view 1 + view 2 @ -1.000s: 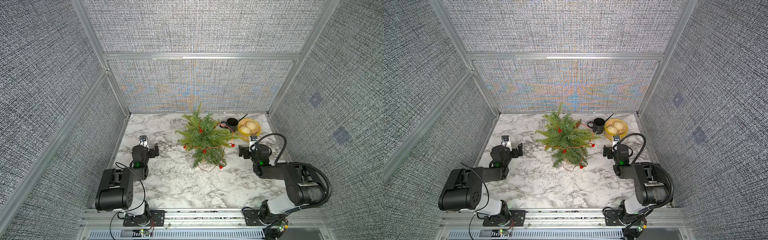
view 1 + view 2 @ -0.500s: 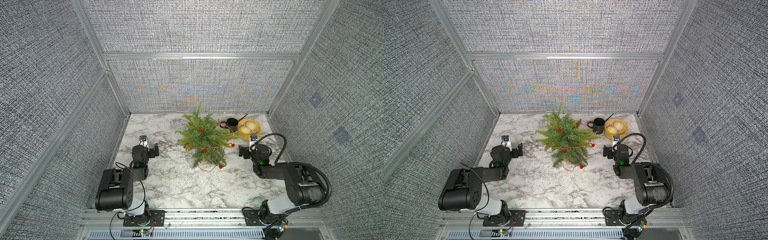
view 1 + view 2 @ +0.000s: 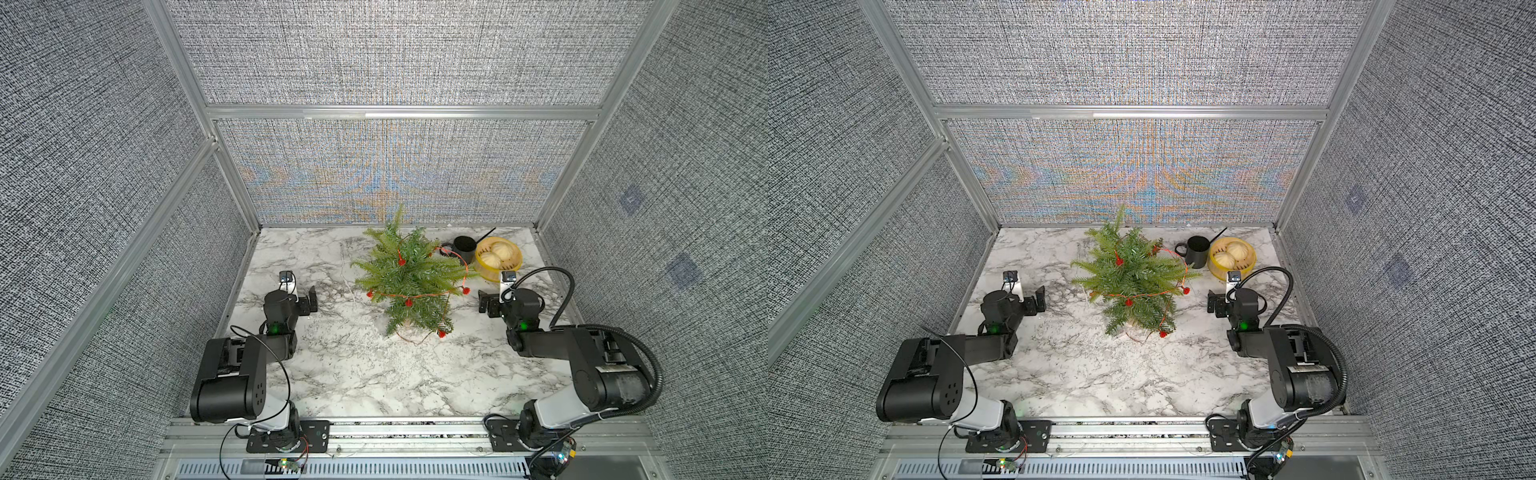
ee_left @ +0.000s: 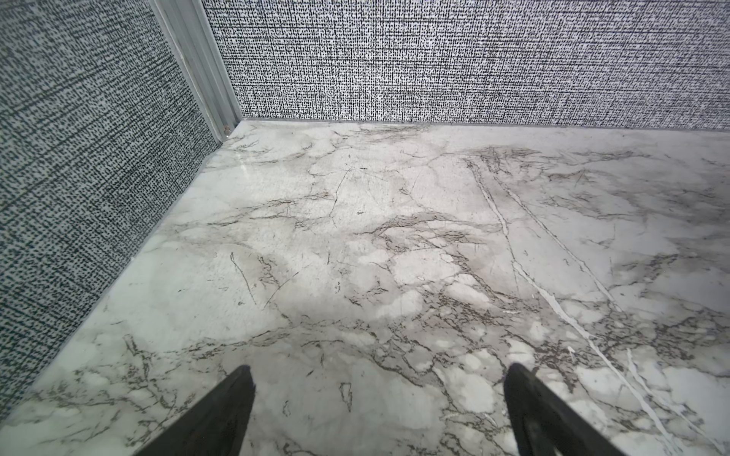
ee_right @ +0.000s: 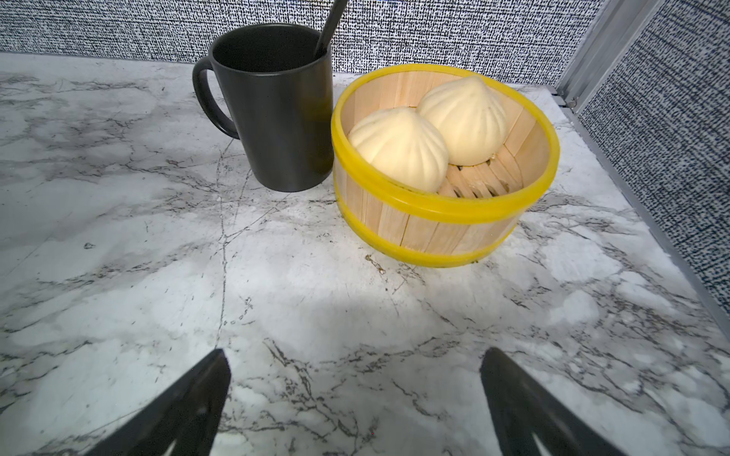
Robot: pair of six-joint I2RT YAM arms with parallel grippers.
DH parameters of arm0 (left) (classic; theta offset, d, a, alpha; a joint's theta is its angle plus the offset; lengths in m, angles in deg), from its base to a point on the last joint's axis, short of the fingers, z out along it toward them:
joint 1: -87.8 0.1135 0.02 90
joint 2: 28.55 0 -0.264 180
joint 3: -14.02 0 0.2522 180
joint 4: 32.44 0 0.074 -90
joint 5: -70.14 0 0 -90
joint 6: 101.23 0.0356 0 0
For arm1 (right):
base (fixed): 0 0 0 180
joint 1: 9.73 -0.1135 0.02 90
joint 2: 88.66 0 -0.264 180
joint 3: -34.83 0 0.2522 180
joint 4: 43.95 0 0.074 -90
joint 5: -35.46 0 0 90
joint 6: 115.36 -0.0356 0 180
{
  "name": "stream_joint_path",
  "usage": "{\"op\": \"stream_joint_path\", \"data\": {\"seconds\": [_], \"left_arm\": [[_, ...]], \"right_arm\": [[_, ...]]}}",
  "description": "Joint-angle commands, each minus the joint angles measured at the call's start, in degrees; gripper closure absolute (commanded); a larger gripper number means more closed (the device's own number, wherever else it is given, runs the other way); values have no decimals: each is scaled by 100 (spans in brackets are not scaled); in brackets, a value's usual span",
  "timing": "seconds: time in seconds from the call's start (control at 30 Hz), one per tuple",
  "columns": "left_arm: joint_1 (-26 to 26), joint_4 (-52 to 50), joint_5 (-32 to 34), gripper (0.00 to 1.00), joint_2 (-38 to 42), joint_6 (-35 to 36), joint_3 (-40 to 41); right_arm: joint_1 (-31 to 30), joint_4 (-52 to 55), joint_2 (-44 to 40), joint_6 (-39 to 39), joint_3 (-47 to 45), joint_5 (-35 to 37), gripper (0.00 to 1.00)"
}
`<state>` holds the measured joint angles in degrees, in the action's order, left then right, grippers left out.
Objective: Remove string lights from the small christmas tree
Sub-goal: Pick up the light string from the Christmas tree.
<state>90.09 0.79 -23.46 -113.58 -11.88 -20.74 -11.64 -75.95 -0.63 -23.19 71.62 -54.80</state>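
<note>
The small christmas tree [image 3: 409, 278] [image 3: 1133, 282] stands upright at the back middle of the marble table. The string lights [image 3: 415, 296] [image 3: 1142, 296], a thin red-orange wire with red bulbs, wind around its branches, and one loop reaches toward the black mug. My left gripper [image 3: 299, 291] [image 3: 1027, 293] [image 4: 379, 371] rests low, left of the tree, open over bare marble. Right of the tree, my right gripper [image 3: 496, 297] [image 3: 1225, 301] [image 5: 355, 355] is open, empty and faces the mug. Neither wrist view shows the tree or the lights.
A black mug [image 3: 463, 247] [image 3: 1198, 251] [image 5: 276, 110] with a dark utensil in it stands at the back right. A yellow-rimmed wooden steamer basket [image 3: 478, 257] [image 3: 1212, 266] [image 5: 434, 205] holding two white buns touches it. Grey fabric walls enclose the table [image 3: 374, 365] on three sides.
</note>
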Motion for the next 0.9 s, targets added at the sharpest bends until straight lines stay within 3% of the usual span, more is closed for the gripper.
{"op": "stream_joint_path", "data": {"seconds": [0.0, 0.1, 0.17, 0.3, 0.4, 0.5, 0.63, 0.73, 0.87], "left_arm": [[-32, 401, 73, 1, 240, 43, 239], [-93, -212, 283, 1, 838, 36, 215], [-145, -902, 721, 1, 1290, -122, 30], [-144, -1361, 1420, 1, 1742, -524, 15], [-136, -1878, 1558, 1, 1827, -870, -151], [-134, -2040, 1416, 3, 2000, -839, -164], [-139, -2389, 770, 4, 2529, -1135, -283], [-144, -2331, -399, 9, 2724, -1373, -368], [-219, -2409, -1498, 19, 2846, -1936, -561]], "right_arm": [[-29, -336, -43, -23, -92, 110, 1], [-108, -542, -319, -92, -293, 523, 1], [-121, -243, -631, -164, -299, 761, 1], [-126, 601, -1195, -392, -130, 1340, 1], [-127, 1344, -1556, -658, 100, 1321, 1], [-41, 2363, -1917, -924, 495, 369, 1], [-44, 2589, -2235, -1401, 658, -544, 1], [-43, 3032, -2608, -1547, 826, -1157, 2], [-49, 4271, -3252, -1548, 1182, -1355, 4]]}}
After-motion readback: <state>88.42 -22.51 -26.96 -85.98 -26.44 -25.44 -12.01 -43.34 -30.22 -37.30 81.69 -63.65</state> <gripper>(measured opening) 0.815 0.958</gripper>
